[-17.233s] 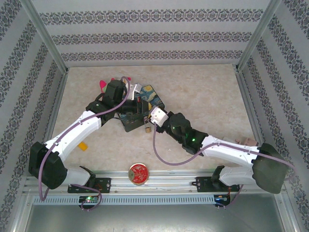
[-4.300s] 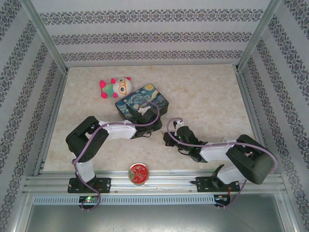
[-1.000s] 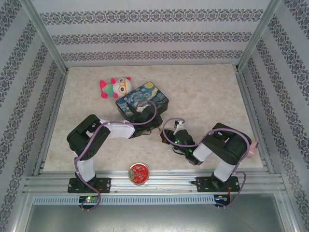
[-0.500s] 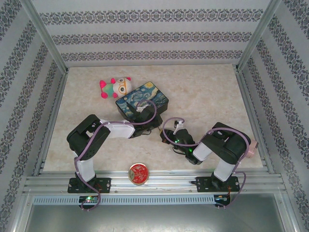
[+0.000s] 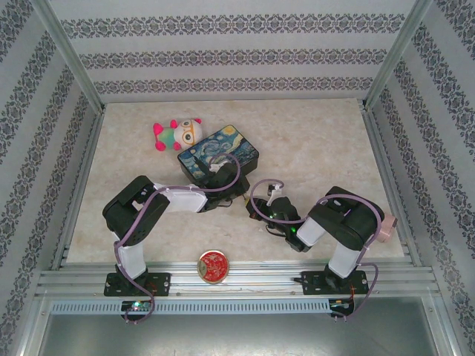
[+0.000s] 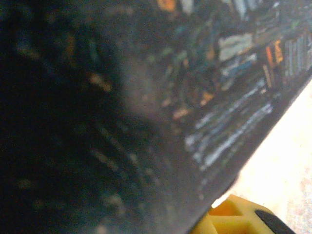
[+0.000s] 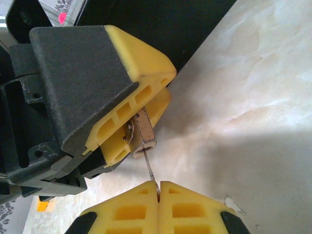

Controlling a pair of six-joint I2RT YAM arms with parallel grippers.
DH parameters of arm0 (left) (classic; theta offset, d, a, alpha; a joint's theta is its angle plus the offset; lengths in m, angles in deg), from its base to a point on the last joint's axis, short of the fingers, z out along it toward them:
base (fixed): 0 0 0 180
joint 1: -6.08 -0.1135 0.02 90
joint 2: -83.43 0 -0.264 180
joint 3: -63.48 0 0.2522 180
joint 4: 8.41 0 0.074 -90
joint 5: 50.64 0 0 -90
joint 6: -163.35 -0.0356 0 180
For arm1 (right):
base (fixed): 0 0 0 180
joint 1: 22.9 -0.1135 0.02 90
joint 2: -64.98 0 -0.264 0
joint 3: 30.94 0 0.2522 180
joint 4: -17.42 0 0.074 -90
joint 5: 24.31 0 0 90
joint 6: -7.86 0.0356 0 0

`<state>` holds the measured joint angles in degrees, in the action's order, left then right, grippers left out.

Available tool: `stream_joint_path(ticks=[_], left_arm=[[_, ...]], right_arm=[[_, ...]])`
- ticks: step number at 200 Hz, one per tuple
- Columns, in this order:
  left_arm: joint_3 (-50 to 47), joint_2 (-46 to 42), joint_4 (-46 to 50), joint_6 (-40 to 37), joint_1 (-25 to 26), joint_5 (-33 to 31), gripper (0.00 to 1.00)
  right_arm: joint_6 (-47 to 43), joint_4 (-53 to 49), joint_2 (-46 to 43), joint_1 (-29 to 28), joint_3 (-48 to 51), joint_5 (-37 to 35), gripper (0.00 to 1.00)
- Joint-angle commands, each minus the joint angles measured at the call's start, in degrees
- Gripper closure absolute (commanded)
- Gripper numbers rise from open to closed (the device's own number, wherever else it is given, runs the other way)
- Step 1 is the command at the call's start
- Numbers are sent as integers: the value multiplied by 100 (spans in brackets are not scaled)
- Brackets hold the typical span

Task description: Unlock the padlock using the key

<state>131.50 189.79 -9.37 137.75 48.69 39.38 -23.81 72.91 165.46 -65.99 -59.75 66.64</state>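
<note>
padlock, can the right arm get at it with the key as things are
Probably yes: the left gripper holds the padlock with its lower end bare, and the key pinched in the right gripper touches that end, nothing between.

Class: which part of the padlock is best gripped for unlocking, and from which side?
The padlock: its flat brass body, pinched across the faces from the side away from the key. The left gripper holds it so, leaving the keyed end free toward the right gripper.
</note>
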Motion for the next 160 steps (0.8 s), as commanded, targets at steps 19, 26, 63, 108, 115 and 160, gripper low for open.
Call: stream_joint_path(ticks=[19, 26, 63, 108, 115, 160], left_arm=[[-116, 121, -119, 296, 73, 676, 88], [-125, 124, -119, 297, 73, 684, 88], [-164, 77, -110, 297, 77, 667, 88], [-258, -7, -162, 361, 72, 551, 88], [-286, -21, -178, 371, 72, 519, 88], [-261, -60, -171, 424, 63, 413, 87]], right_arm=[[-105, 667, 83, 77, -402, -40, 100], [-104, 668, 85, 88, -406, -72, 100], [-124, 654, 68, 160, -405, -69, 100], [-102, 655, -27, 177, -187, -169, 100], [-105, 651, -38, 178, -149, -157, 100], [-43, 731, 106, 84, 51, -162, 100]])
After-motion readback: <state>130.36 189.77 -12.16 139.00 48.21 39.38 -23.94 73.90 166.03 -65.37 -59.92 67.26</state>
